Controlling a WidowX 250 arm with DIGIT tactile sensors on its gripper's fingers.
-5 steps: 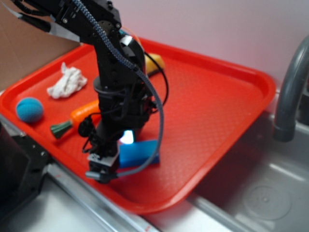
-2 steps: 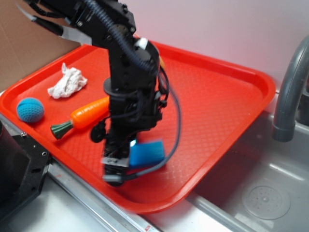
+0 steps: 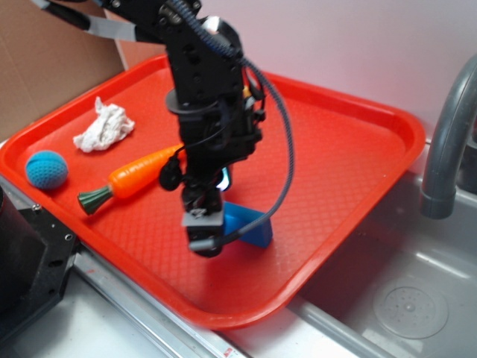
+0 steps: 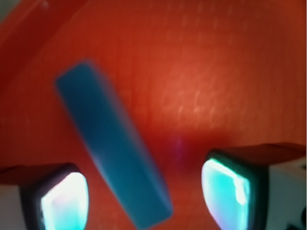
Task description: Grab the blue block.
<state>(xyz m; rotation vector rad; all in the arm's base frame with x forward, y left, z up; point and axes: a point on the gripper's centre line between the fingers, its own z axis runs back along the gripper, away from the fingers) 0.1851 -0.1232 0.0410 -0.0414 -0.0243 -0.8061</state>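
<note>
Blue block now lies slantwise on the red tray between the spread fingers of the gripper, which has swung over it, unclosed — lined up, nothing gripped.

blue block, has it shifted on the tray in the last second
Yes. In the exterior view the blue block has slid right, away from the carrot and toward the faucet side, with the gripper moving along with it.
</note>
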